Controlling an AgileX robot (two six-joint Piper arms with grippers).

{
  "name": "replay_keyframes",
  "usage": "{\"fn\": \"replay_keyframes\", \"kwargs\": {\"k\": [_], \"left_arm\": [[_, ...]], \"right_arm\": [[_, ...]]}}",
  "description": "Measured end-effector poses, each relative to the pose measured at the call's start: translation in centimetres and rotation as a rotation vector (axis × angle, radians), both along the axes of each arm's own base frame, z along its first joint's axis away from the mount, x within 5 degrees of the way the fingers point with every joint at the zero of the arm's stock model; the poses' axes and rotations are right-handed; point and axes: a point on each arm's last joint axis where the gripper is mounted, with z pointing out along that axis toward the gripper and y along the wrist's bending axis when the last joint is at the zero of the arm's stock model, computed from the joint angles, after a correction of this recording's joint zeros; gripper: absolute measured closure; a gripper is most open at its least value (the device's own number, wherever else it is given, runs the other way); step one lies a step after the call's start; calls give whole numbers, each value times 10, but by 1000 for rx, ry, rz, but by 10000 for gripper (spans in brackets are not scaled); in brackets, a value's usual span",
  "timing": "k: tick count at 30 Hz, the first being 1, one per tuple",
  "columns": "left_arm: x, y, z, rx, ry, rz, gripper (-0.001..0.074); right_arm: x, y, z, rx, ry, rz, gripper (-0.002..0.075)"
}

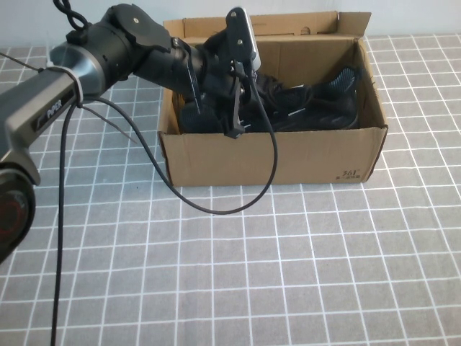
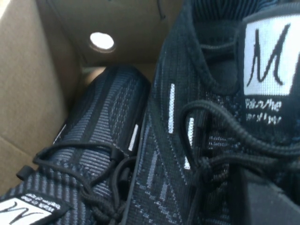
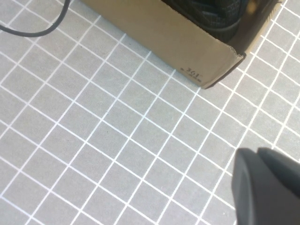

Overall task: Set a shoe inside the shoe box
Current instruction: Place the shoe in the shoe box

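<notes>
Your left gripper (image 1: 216, 108), grip state unclear, sits inside the shoe box (image 1: 274, 155) on the shoe (image 2: 211, 140); laces may snag on withdrawal. Right gripper (image 3: 267, 187) hovers outside, shut and empty.

- The shoe (image 2: 206, 140) is a black knit sneaker with black laces, short pale-grey dashes on its side and a white tongue label with a dark mark. It lies inside the shoe box, close beside a second black sneaker of the same kind, and the two touch along their sides.
- The shoe box (image 1: 288, 162) is brown corrugated cardboard, rectangular, open at the top, with its lid flap standing up at the far side. A small dark "361" print sits at the front corner on the robot's right. The box stands on the grey checked table, with both sneakers in it.
- The left gripper (image 1: 238, 108) reaches down into the box, over the shoes.
- The right gripper (image 3: 267, 187) hangs over the table, near the printed corner.
</notes>
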Motion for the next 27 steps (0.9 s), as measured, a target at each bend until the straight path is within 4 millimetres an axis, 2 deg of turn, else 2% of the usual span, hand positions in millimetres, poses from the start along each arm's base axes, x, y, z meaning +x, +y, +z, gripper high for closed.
{"fn": "replay_keyframes", "kwargs": {"k": [7,13,22,24,27], "left_arm": [[2,-1,-9,6,32,6,715],[9,-2,-30,30,51,21,715],[11,-3,-35,22,58,33,708],[11,-3,-34,20,61,35,672],[11,-3,-34,5,94,63,530]], "right_arm": [[0,0,0,2,1,1,742],[0,0,0,5,2,2,742],[0,1,0,8,6,1,742],[-1,0,0,7,8,1,742],[-1,1,0,8,9,1,742]]}}
